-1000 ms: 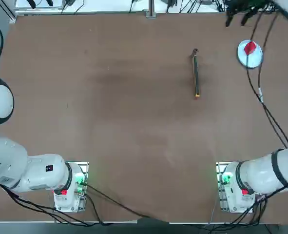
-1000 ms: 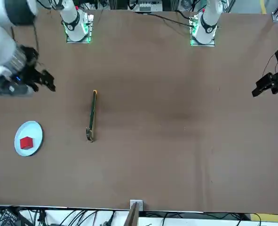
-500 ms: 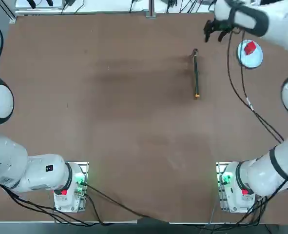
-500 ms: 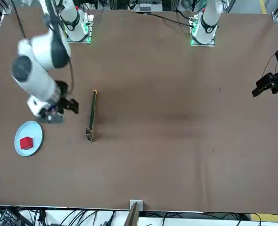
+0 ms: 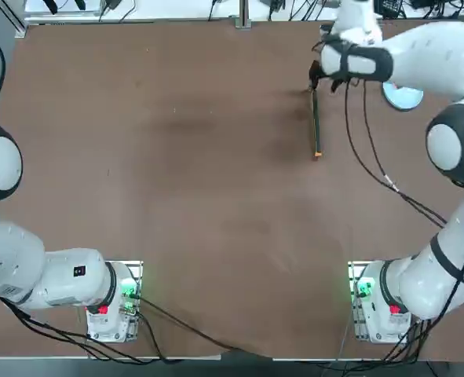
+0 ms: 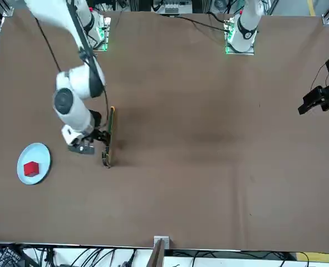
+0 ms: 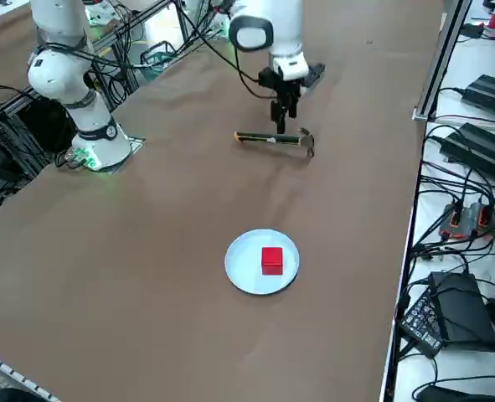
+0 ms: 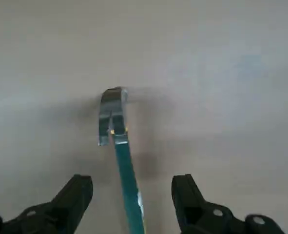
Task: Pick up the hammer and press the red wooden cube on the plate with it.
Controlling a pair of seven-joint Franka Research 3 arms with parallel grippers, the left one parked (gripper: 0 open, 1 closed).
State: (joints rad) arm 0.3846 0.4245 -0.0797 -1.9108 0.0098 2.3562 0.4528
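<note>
Here the right gripper (image 8: 129, 195) hangs over the head end of the hammer (image 8: 118, 151), fingers spread apart and empty, the handle running lengthwise through the gap between them and out of the wrist view, while the red wooden cube (image 7: 271, 260) sits on the plate (image 7: 240, 270) well apart.

From overhead and from across the table (image 5: 177, 196) we see one whole surface; the raised right-side camera covers perhaps half; the wrist camera sits close above the hammer (image 8: 119, 146).
</note>
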